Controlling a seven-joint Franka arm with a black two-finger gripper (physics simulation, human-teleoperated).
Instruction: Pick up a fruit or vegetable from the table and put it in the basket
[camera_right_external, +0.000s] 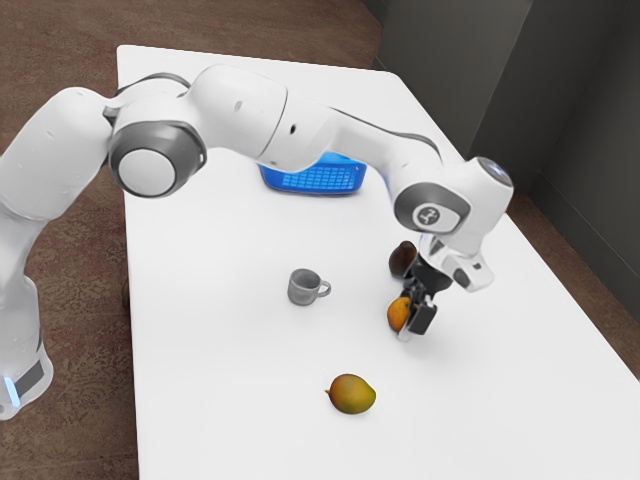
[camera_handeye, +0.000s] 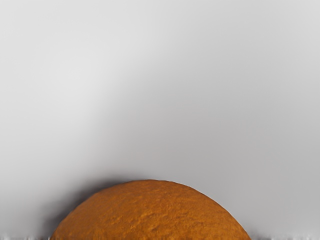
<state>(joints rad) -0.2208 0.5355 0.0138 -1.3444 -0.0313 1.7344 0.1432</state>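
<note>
White desk (camera_right_external: 220, 380) | blue basket (camera_right_external: 314, 181) toward far edge | gripper (camera_right_external: 412, 324) at orange (camera_right_external: 397, 314), can't tell whether clenched or released

The white arm (camera_right_external: 245, 110) reaches out, bent, its black claw (camera_right_external: 412, 326) slanting downward.

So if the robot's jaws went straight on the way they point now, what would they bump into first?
Most likely the orange, right at the jaws, with the table beneath. I can't tell what gap, if any, remains to either.
</note>
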